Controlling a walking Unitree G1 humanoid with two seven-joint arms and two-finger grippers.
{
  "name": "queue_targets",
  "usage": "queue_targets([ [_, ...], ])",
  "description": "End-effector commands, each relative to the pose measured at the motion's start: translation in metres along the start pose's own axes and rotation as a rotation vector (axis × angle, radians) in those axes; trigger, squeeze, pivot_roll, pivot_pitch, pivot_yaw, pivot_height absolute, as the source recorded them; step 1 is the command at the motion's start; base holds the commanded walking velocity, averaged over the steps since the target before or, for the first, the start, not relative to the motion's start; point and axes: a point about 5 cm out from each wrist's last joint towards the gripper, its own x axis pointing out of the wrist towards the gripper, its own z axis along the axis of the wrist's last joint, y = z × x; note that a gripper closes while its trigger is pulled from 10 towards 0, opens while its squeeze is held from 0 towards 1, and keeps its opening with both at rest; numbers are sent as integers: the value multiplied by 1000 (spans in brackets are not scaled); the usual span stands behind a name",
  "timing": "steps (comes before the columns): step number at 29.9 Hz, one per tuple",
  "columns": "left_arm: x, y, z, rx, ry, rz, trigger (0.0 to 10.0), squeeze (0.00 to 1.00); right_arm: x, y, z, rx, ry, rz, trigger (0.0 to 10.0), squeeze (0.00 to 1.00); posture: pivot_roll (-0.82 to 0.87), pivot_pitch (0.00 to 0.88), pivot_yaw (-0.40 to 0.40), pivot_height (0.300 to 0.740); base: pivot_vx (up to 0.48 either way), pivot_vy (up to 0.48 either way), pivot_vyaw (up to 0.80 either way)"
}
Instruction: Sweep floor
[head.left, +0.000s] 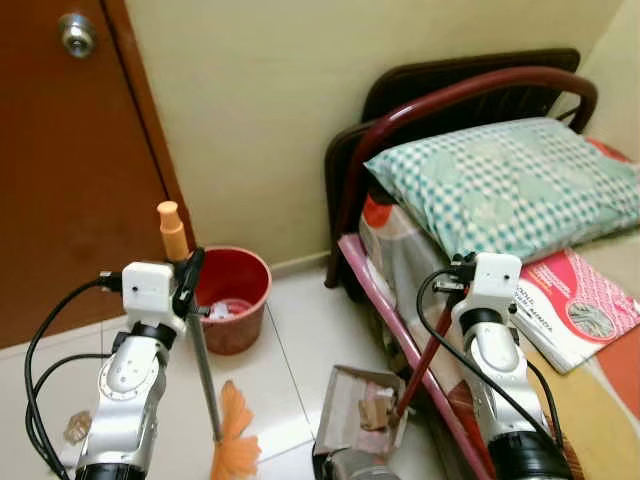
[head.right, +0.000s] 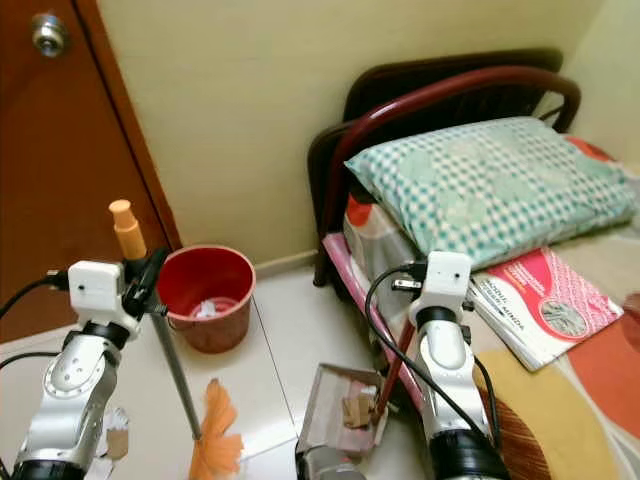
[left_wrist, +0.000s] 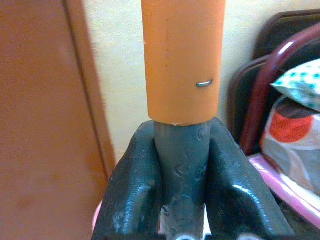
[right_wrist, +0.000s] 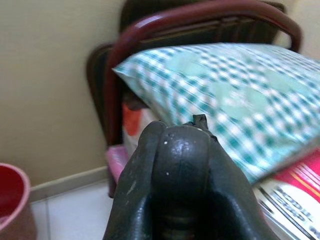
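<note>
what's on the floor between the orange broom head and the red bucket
Bare pale floor tile between the orange broom head and round red plastic bucket, in the left eye view.

A bedroom in a home.
A bed (head.left: 560, 400) with a maroon metal frame (head.left: 450, 100) and a checked pillow (head.left: 510, 185) stands against a cream wall (head.left: 300, 90), beside a brown door (head.left: 70, 170) with a round knob (head.left: 77, 34), on a white tiled floor (head.left: 300, 340).

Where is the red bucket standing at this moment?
The red bucket stands on the tiled floor against the yellow wall, between the brown door and the bed frame, just beyond the broom gripped by the left gripper.
</note>
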Motion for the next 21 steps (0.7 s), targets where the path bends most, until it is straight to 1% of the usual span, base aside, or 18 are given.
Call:
queue_targets([
  [1, 3, 3, 10, 53, -31, 3, 10000, 0, 4, 2, 12, 6, -45, 15, 10000, 0, -8, 51, -32, 740, 0, 0, 0],
  [11, 2, 1, 9, 46, -24, 15, 10000, 0, 3, 10, 15, 11, -55, 38, 10000, 0, -12, 66, -26, 740, 0, 0, 0],
  [16, 2, 2, 8, 51, -17, 15, 10000, 0, 4, 15, 19, 41, -67, 57, 10000, 0, -10, 70, -25, 740, 0, 0, 0],
  [20, 4, 7, 10, 71, -20, 45, 10000, 0, 8, 25, 32, 87, -109, 114, 10000, 0, -8, 72, -25, 740, 0, 0, 0],
  [21, 4, 13, 12, 105, -22, 87, 10000, 0, 10, 30, 41, 115, -134, 141, 10000, 0, -8, 72, -25, 740, 0, 0, 0],
])
